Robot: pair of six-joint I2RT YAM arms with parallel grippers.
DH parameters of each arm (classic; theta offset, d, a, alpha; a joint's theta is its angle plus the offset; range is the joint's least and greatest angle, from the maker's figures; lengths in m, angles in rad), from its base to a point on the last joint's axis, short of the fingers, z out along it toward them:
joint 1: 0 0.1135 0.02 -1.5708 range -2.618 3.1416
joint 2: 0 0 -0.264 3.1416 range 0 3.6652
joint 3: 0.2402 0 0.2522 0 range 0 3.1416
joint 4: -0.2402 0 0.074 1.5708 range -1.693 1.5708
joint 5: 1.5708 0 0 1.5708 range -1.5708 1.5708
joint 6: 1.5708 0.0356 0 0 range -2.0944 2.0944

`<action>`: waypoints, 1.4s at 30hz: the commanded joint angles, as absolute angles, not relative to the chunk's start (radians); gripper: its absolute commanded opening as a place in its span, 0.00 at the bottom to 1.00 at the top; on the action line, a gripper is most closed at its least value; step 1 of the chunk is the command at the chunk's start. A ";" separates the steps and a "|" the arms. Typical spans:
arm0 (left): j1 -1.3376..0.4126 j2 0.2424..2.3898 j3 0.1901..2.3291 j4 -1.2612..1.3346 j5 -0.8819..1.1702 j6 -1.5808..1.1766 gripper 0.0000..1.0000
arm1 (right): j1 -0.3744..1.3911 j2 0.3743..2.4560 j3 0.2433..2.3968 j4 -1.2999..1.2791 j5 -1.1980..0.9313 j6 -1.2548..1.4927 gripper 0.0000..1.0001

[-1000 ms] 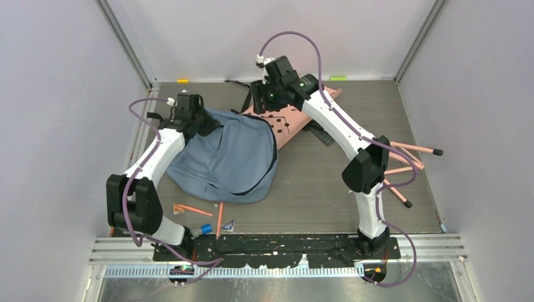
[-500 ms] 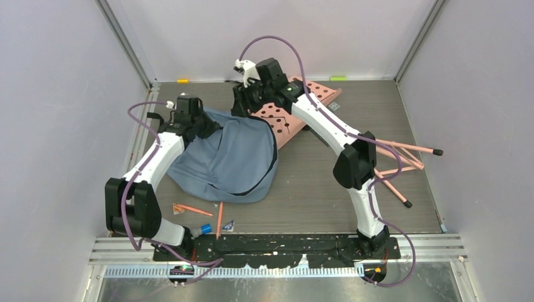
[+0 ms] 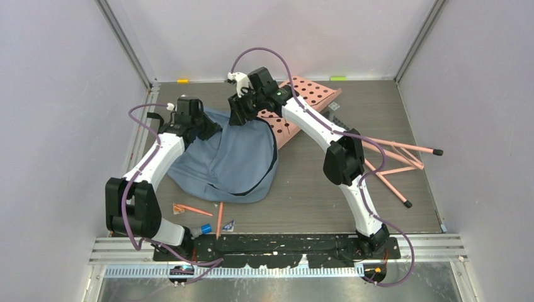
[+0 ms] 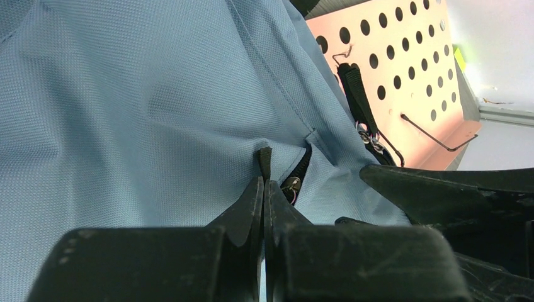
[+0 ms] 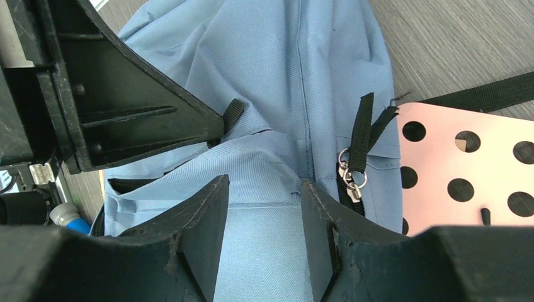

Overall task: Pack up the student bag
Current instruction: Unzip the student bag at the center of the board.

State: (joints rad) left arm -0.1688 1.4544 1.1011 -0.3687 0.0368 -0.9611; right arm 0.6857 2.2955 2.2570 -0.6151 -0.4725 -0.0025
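Now the left jaws stay pinched on a black tab (image 4: 266, 157) of the student bag (image 4: 126, 94). The right jaws, parted and empty, have swung from the pink board (image 5: 437, 157) to hover above its fabric, zipper pulls (image 5: 350, 175) just beside them. Closing likely comes next.

The overhead view is lit evenly and softly from above, and only faint, diffuse shadows are thrown on the table (image 3: 302, 189) beside the arms. In the left wrist view the weave of the student bag (image 4: 126, 94) is rendered sharply, while the far corner past the pink board (image 4: 415, 69) is washed out to white. The left gripper (image 4: 263, 182) and the right gripper (image 5: 264, 195) are seen as dark, slightly soft masses along the bottom edges.
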 commanded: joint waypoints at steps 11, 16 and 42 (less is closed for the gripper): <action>-0.164 1.428 1.108 -0.351 0.050 -0.943 0.00 | 0.704 2.322 2.307 -0.657 -0.432 -0.111 0.48; -0.164 1.422 1.102 -0.354 0.046 -0.941 0.00 | 0.708 2.361 2.360 -0.709 -0.415 -0.130 0.40; -0.164 0.913 0.778 -0.642 -0.018 -0.818 0.00 | 0.715 2.272 2.197 -0.443 -0.116 -0.005 0.00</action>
